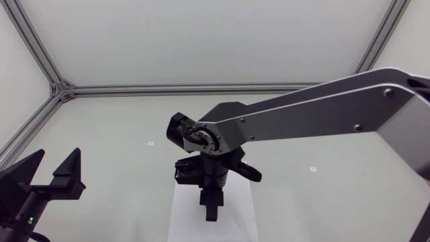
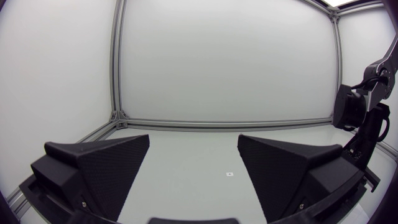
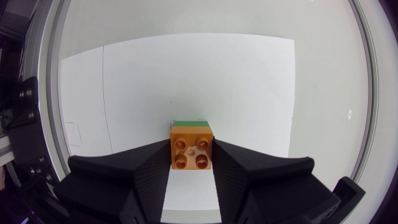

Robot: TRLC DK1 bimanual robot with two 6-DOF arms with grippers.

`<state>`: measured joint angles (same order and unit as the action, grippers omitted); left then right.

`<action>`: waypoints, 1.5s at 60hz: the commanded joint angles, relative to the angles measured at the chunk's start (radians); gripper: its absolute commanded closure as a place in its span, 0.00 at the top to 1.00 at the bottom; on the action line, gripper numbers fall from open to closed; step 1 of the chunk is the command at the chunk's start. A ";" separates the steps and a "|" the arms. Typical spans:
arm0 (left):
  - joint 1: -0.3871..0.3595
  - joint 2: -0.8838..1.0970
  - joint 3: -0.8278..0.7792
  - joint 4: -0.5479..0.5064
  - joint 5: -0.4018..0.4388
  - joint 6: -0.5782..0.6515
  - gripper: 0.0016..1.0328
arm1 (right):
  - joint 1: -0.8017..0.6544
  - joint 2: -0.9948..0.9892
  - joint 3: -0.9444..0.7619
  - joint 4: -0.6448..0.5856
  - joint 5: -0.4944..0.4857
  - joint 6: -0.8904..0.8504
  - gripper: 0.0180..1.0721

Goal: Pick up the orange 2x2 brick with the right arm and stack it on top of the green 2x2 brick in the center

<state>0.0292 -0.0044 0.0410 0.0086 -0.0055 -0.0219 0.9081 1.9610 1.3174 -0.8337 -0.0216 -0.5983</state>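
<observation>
In the right wrist view the orange 2x2 brick (image 3: 191,152) sits studs up between my right gripper's fingers, and both fingers press its sides. My right gripper (image 3: 191,146) is shut on it. A thin strip of the green 2x2 brick (image 3: 191,124) shows directly under the orange one, edges lined up. From the head view my right gripper (image 1: 210,210) points straight down over the table's centre and hides both bricks. My left gripper (image 1: 57,176) rests at the near left, open and empty (image 2: 193,177).
A white paper sheet (image 1: 185,222) lies under the bricks (image 3: 199,81). Small square markers (image 1: 151,142) (image 1: 312,169) dot the table. Aluminium frame rails (image 1: 181,88) run along the back and left edges. The right arm's links (image 1: 316,114) span the right half.
</observation>
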 commanded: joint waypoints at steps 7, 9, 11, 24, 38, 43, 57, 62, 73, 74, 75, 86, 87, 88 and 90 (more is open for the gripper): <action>0.001 -0.008 -0.041 -0.013 0.004 0.013 0.96 | 0.014 0.078 -0.090 0.004 0.003 0.006 0.29; 0.001 -0.008 -0.041 -0.015 0.004 0.013 0.96 | 0.014 0.078 -0.092 0.005 0.003 0.003 0.29; 0.001 -0.008 -0.041 -0.015 0.004 0.013 0.96 | 0.014 0.078 -0.095 0.010 0.003 -0.003 0.29; 0.001 -0.008 -0.041 -0.015 0.004 0.013 0.96 | 0.003 0.076 -0.099 0.010 -0.009 -0.047 0.29; 0.001 -0.008 -0.041 -0.015 0.004 0.013 0.96 | 0.005 0.072 -0.099 0.010 -0.012 -0.057 0.30; 0.001 -0.008 -0.041 -0.013 0.004 0.013 0.96 | 0.003 0.072 -0.095 0.008 -0.012 -0.049 0.37; 0.001 -0.008 -0.041 -0.015 0.004 0.013 0.96 | -0.002 0.068 -0.084 0.010 -0.015 -0.044 0.43; 0.001 -0.008 -0.041 -0.015 0.004 0.013 0.96 | -0.003 0.064 -0.083 0.013 -0.021 -0.043 0.43; 0.001 -0.008 -0.041 -0.015 0.004 0.013 0.96 | -0.003 0.058 -0.080 0.016 -0.028 -0.040 0.43; 0.001 -0.008 -0.041 -0.015 0.004 0.013 0.96 | -0.003 0.058 -0.080 0.018 -0.029 -0.040 0.43; 0.001 -0.008 -0.041 -0.015 0.006 0.013 0.96 | -0.003 0.058 -0.080 0.018 -0.029 -0.040 0.43; 0.001 -0.008 -0.041 -0.015 0.004 0.013 0.96 | -0.005 0.061 -0.076 0.027 -0.031 -0.037 0.43; 0.001 -0.008 -0.041 -0.013 0.004 0.013 0.96 | -0.005 0.059 -0.076 0.028 -0.031 -0.037 0.43; 0.001 -0.008 -0.041 -0.013 0.004 0.013 0.96 | -0.005 0.059 -0.076 0.028 -0.031 -0.037 0.43; 0.001 -0.008 -0.041 -0.013 0.004 0.013 0.96 | -0.005 0.059 -0.076 0.030 -0.031 -0.037 0.43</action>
<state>0.0292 -0.0044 0.0410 0.0090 -0.0055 -0.0219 0.9058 1.9663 1.2938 -0.7994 -0.0387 -0.6361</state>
